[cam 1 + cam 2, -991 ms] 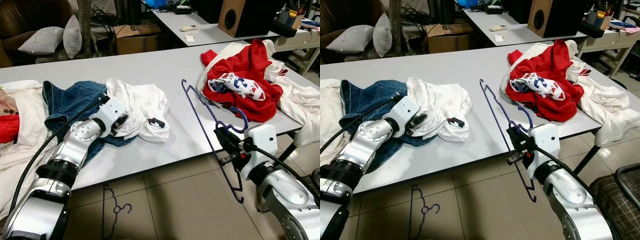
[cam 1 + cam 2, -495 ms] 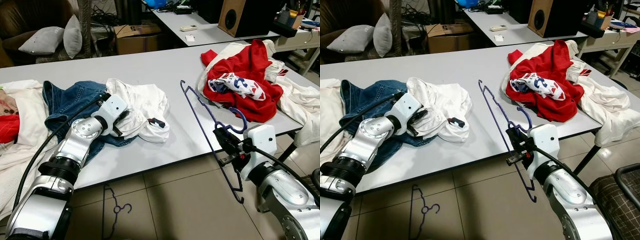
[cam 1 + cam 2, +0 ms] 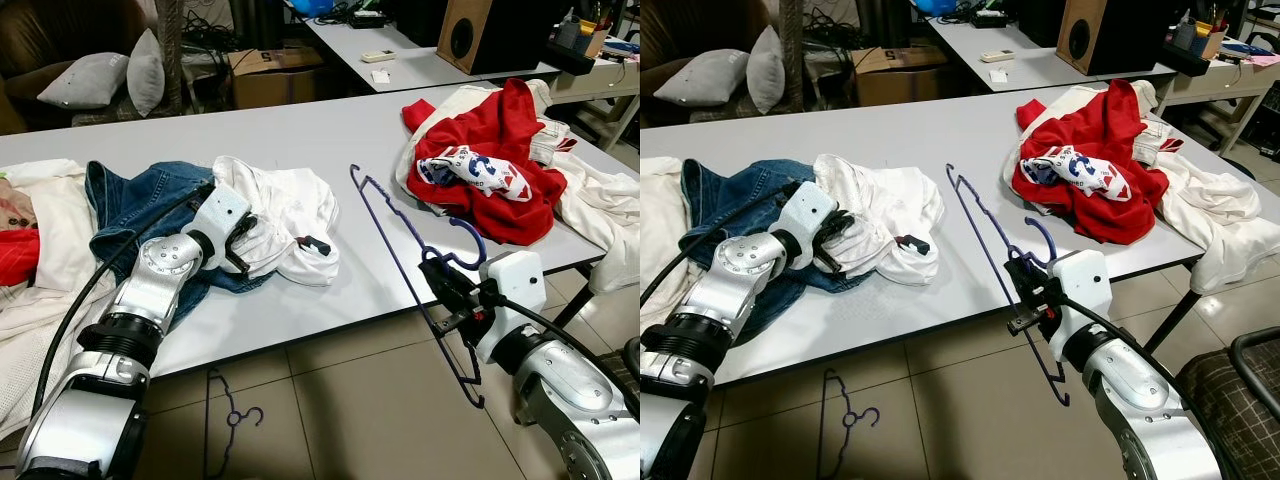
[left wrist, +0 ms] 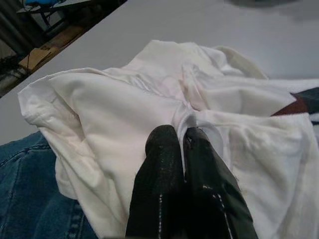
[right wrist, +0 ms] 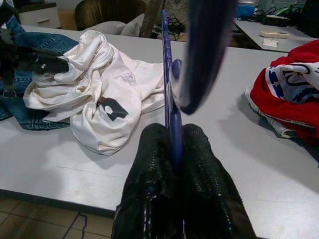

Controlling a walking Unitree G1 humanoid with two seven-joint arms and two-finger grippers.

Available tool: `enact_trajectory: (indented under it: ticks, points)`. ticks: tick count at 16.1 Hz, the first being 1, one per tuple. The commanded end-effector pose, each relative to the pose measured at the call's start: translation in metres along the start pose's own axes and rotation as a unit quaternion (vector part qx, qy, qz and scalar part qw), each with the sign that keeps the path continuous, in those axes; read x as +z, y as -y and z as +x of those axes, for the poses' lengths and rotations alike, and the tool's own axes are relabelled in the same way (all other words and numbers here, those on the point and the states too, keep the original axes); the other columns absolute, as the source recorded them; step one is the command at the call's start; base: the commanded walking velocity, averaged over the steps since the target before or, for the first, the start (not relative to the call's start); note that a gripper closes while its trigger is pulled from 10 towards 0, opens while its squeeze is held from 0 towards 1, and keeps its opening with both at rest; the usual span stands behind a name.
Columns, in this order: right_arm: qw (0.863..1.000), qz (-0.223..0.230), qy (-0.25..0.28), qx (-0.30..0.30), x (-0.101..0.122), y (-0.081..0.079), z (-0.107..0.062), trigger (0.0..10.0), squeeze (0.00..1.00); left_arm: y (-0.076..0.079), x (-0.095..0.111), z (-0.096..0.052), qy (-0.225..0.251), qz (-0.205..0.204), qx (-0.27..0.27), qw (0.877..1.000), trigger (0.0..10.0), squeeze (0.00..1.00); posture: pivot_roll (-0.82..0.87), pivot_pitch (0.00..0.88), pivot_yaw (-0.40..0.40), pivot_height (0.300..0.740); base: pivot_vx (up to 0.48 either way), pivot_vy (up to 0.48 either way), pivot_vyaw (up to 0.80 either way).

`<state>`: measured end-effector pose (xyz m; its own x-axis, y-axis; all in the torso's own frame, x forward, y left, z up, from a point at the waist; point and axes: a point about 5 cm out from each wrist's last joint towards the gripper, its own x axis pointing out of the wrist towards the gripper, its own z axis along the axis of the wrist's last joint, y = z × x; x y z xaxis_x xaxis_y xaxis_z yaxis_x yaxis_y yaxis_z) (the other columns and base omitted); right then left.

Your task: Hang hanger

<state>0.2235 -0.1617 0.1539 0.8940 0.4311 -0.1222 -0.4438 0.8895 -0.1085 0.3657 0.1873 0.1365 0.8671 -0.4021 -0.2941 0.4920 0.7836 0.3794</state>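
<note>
In the lower right of the left eye frame, the right gripper (image 3: 447, 288) is pinching a blue wire hanger (image 3: 405, 262) near its neck, its two black fingers (image 5: 154, 164) pressing against the wire from either side. The hanger is standing on edge, tilted: its far corner is reaching up toward the middle of the frame over the grey table (image 3: 300, 130), while its lower end is hanging down past the table's front edge above the tiled floor (image 3: 330, 420), and its hook is curling just beside the gripper's white housing. At centre left, the left gripper (image 3: 240, 240) is lying on the tabletop with its fingers (image 4: 162, 159) pressed together on a fold of the white shirt (image 3: 285, 215), which is crumpled beside and partly over a pair of blue jeans (image 3: 135, 205). In the upper right of the frame, a red garment (image 3: 495, 150) is lying heaped on white cloth, well apart from the hanger. A second hanger (image 3: 232, 410) is lying on the floor at the bottom left of centre, under the table's edge.
</note>
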Motion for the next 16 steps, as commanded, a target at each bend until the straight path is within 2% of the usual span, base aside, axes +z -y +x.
enact_trajectory:
  ticks: [1, 5, 6, 7, 8, 9, 11, 12, 16]
  points:
    - [1.000, -0.012, 0.003, 0.001, 0.001, 0.001, 0.001, 10.0, 0.00, -0.005, 0.011, 0.001, 0.016, -0.004, 0.004, 1.000, 0.0, 0.00, -0.11, 0.000, 0.009, 0.740, 0.000, 0.000, 0.00]
    - [1.000, -0.014, 0.004, 0.005, 0.002, 0.000, 0.002, 10.0, 0.00, -0.006, 0.017, 0.001, 0.028, -0.023, 0.003, 0.999, 0.0, 0.00, -0.10, 0.000, 0.008, 0.740, 0.000, 0.000, 0.00]
    - [1.000, -0.015, 0.005, 0.007, 0.002, 0.001, 0.002, 10.0, 0.00, -0.010, 0.026, 0.002, 0.055, -0.070, 0.012, 0.996, 0.0, 0.00, -0.10, 0.000, 0.007, 0.740, 0.000, 0.000, 0.00]
    - [1.000, -0.016, 0.005, 0.009, 0.002, 0.001, 0.002, 10.0, 0.00, -0.012, 0.031, 0.002, 0.071, -0.093, 0.016, 0.993, 0.0, 0.00, -0.10, 0.000, 0.007, 0.740, 0.000, 0.000, 0.00]
    - [1.000, -0.018, 0.007, 0.012, 0.002, 0.002, 0.001, 10.0, 0.00, -0.017, 0.042, 0.002, 0.100, -0.124, 0.021, 0.987, 0.0, 0.00, -0.10, 0.000, 0.007, 0.740, 0.000, 0.000, 0.00]
    - [0.999, -0.021, 0.011, 0.022, 0.004, 0.003, 0.000, 10.0, 0.00, -0.025, 0.064, 0.000, 0.149, -0.162, 0.024, 0.975, 0.0, 0.00, -0.10, 0.000, 0.007, 0.740, 0.000, 0.000, 0.00]
    - [0.999, -0.030, 0.010, 0.045, 0.005, 0.001, 0.000, 10.0, 0.00, -0.036, 0.098, -0.006, 0.212, -0.190, 0.016, 0.959, 0.0, 0.00, -0.10, 0.000, 0.008, 0.740, 0.000, 0.000, 0.00]
    - [0.997, -0.040, 0.008, 0.072, 0.004, -0.004, 0.000, 10.0, 0.00, -0.045, 0.135, -0.016, 0.276, -0.218, 0.003, 0.936, 0.0, 0.00, -0.10, 0.000, 0.008, 0.740, 0.000, 0.000, 0.00]
    - [0.995, -0.044, 0.010, 0.094, 0.004, -0.011, 0.000, 10.0, 0.00, -0.050, 0.161, -0.027, 0.309, -0.216, -0.006, 0.926, 0.0, 0.00, -0.09, 0.000, 0.008, 0.740, 0.000, 0.000, 0.00]
